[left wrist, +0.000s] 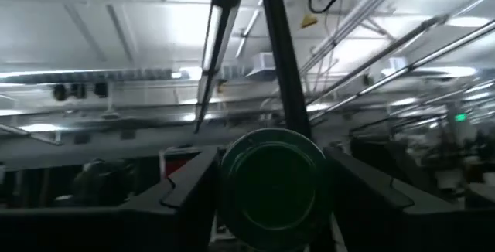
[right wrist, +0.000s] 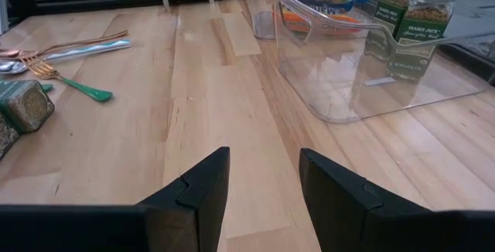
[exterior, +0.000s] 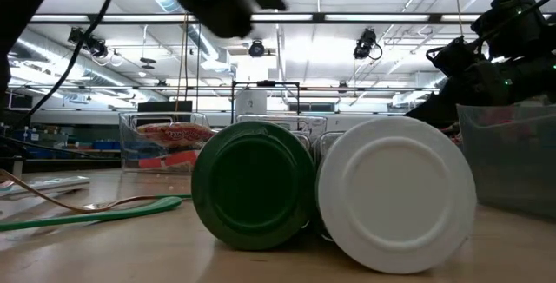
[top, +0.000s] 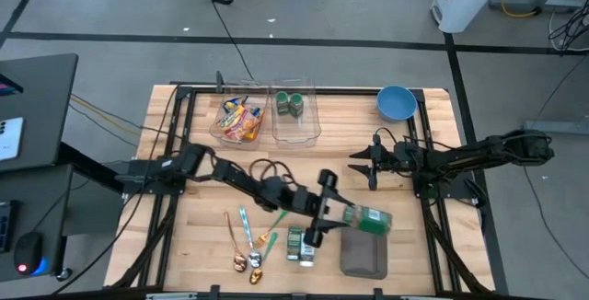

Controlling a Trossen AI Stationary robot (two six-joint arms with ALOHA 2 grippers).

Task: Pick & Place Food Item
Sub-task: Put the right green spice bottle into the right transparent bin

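Green-lidded spice jar (top: 368, 219) sits clamped in the left end effector (top: 348, 215) above the bench (top: 405, 245) near-centre, so keep it level toward the far clear bin (top: 296, 116); right end effector (top: 365, 164) waits unclenched, empty.

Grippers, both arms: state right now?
Left gripper: shut on a green-lidded spice jar, held above the table.
Right gripper: open, holding nothing, near the clear bin.

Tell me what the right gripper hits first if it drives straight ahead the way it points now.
Probably nothing soon: the open right gripper faces bare table. The clear bin of spice jars sits off to one side; depth is uncertain.
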